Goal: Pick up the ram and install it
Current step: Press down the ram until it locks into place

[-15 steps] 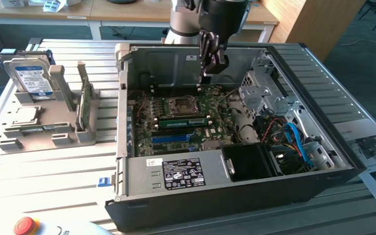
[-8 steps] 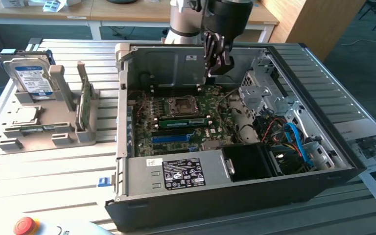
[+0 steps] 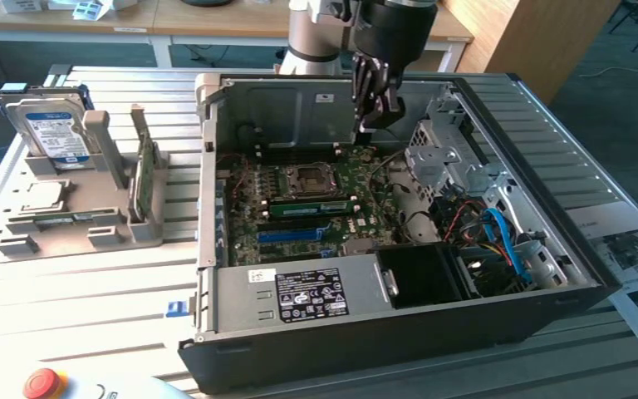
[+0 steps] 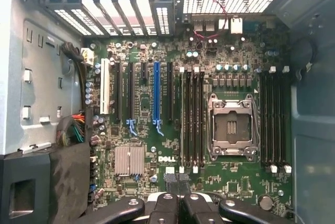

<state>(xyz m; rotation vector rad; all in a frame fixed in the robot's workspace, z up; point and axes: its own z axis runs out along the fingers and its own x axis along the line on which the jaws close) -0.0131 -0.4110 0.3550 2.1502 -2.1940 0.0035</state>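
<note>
**Ram in its slot, hand shut above the board**

Here's the open computer case (image 3: pixel 286 104) lying on the slatted worktop (image 3: pixel 76 291), with the motherboard (image 3: pixel 242 208) facing up inside. The ram (image 3: pixel 312 207) lies along a slot just beside the processor socket (image 3: pixel 310 179). From this angle it looks seated, though I can't be sure the latches are home. The hand (image 3: pixel 377 118) hangs over the back of the board, clear of the ram, its fingers pressed together on nothing. In the wrist view the hand (image 4: pixel 178 182) shows its black tips touching above the green board.

Blue cables (image 3: pixel 507 241) and a black duct (image 3: pixel 424 274) crowd the case on the exterior view's right. Off to the exterior view's left, a grey rack (image 3: pixel 76 224) holds a hard drive (image 3: pixel 53 133) upright and a green card (image 3: pixel 144 170) on edge. A red button (image 3: pixel 42 382) sits at the near edge.
</note>
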